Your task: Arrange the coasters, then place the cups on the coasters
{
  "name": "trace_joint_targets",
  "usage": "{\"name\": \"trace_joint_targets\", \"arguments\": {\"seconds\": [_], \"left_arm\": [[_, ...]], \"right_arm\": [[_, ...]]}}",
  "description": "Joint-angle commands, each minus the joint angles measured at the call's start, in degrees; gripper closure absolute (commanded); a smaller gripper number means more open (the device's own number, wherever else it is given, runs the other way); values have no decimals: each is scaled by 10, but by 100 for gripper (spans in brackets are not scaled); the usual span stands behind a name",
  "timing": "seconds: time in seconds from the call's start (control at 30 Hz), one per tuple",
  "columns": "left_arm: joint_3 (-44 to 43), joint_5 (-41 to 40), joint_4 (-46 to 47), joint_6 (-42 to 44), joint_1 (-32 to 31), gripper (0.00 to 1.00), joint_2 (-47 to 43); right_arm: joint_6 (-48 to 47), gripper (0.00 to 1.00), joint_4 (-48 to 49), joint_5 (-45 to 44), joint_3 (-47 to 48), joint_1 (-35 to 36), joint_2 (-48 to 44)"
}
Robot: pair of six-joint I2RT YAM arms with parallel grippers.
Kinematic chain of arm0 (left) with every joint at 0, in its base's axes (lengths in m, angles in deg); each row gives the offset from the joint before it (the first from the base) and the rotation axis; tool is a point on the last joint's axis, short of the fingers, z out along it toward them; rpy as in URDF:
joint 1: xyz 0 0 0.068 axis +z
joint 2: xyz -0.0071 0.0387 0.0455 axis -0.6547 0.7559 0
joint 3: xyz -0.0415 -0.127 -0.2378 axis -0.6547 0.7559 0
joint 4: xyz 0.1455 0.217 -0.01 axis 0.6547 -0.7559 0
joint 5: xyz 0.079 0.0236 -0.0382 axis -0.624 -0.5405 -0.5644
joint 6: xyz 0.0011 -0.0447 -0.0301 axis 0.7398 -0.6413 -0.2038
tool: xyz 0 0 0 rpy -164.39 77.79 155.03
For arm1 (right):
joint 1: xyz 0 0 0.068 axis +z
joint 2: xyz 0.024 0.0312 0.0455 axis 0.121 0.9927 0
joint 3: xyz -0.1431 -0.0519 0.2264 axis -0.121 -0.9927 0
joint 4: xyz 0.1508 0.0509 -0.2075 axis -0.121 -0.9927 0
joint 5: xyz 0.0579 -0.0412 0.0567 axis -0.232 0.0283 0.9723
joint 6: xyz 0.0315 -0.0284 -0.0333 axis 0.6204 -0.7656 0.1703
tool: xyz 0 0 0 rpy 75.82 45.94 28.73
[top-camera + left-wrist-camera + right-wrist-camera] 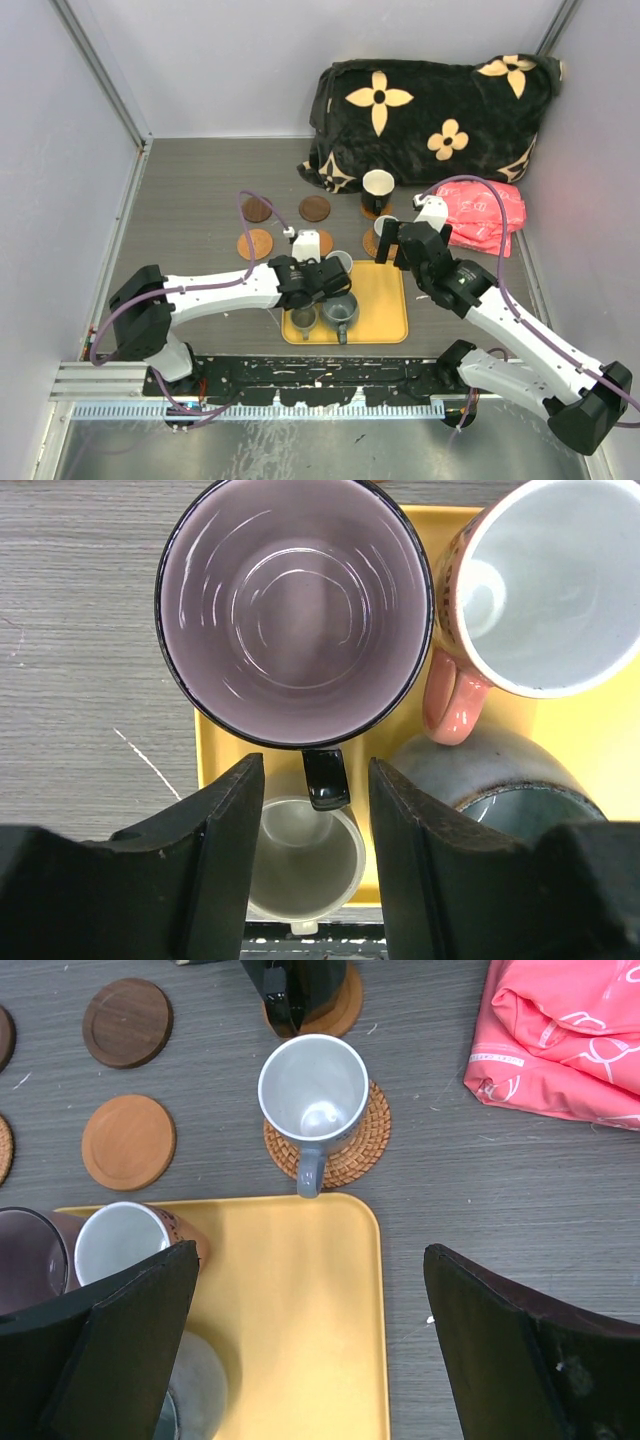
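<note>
**Operator:** Which items are sitting nearest the arm bases?

**Technician:** The yellow tray (385,300) is lying on the surface (190,230) at 12 o'clock from the bases. The olive cup (303,318) is standing at the tray's 7 o'clock corner, with a grey cup (340,312) just beside it at 3 o'clock. The purple cup (295,610) and the white cup (555,580) are standing farther in, toward 12 o'clock.

**Operator:** How are the end effectors standing?

**Technician:** The left end effector (315,770) is released. Its fingers (235,830) are straddling the purple cup's black handle, with a gap showing on each side. The right end effector (310,1260) is spread wide, grasping nothing, and hovering over the tray's 1 o'clock corner.

**Operator:** Where are the coasters lying?

**Technician:** All are lying beyond the tray. At 1 o'clock a second grey cup (313,1090) is standing on the wicker coaster (365,1150). Past it, the black cup (310,980) is standing on an orange-brown coaster (345,1005). At 11 o'clock a lighter brown coaster (128,1142) and a dark brown coaster (127,1022) are lying uncovered. A tan coaster (255,243) and another dark coaster (257,210) are lying toward 10 o'clock. A pink bag (560,1040) and a patterned blanket (430,110) are resting farthest back.
</note>
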Motion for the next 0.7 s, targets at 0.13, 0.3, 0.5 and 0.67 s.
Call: {"name": "trace_joint_targets", "arguments": {"seconds": [0.13,0.3,0.5,0.67], "left_arm": [[11,-45,17,-30,-5,54,1],[14,-52,18,-36,-4,56,11],[23,-65,30,-40,-5,58,16],[38,-73,49,-46,-5,58,15]], "right_arm": [[9,0,-2,-18,-4,-3,-21],[11,0,-3,-18,-6,-3,-24],[14,0,-9,-21,-8,-2,-29],[17,0,-15,-23,-10,-2,-33]]}}
